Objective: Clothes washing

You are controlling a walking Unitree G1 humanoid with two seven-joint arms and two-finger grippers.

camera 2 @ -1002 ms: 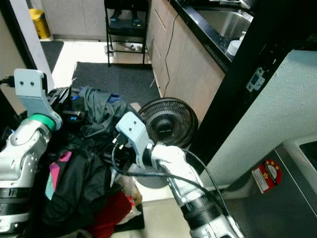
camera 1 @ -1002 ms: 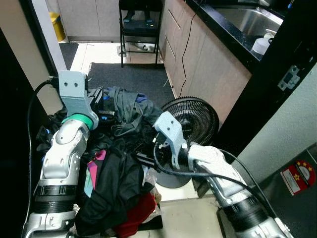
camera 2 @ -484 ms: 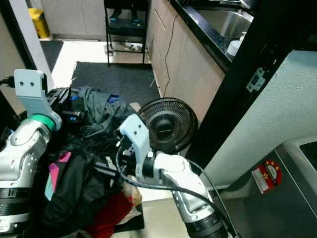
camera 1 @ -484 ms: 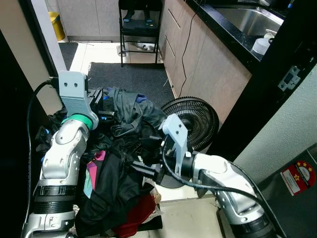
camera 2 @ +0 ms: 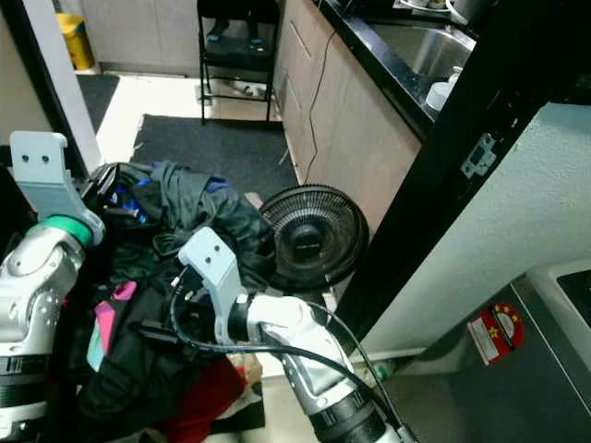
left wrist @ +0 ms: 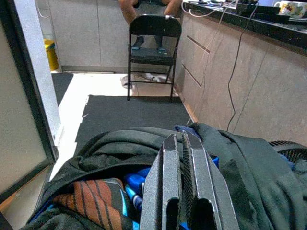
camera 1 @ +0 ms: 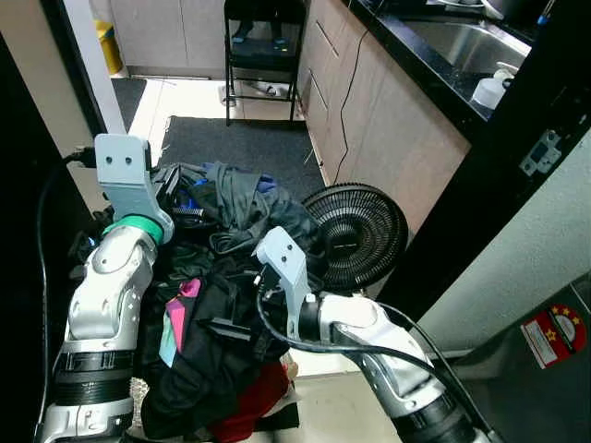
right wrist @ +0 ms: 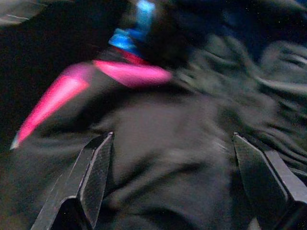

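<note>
Black garment (right wrist: 163,158) between right gripper's (right wrist: 172,167) wide fingers; left gripper's (left wrist: 180,158) fingers together.

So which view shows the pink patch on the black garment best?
The right wrist view: pink patch sits large, just beyond the open right gripper. Both eye views show it small in the clothes pile.

A dark gray mat (camera 1: 245,146) lies on the pale floor (camera 1: 185,97) in front of a black folding chair (camera 1: 262,55), with light wood cupboards (camera 1: 379,129) under a black counter (camera 1: 420,69) and sink (camera 1: 466,44), a round black fan (camera 1: 355,235), and a yellow bin (camera 1: 109,48).
</note>
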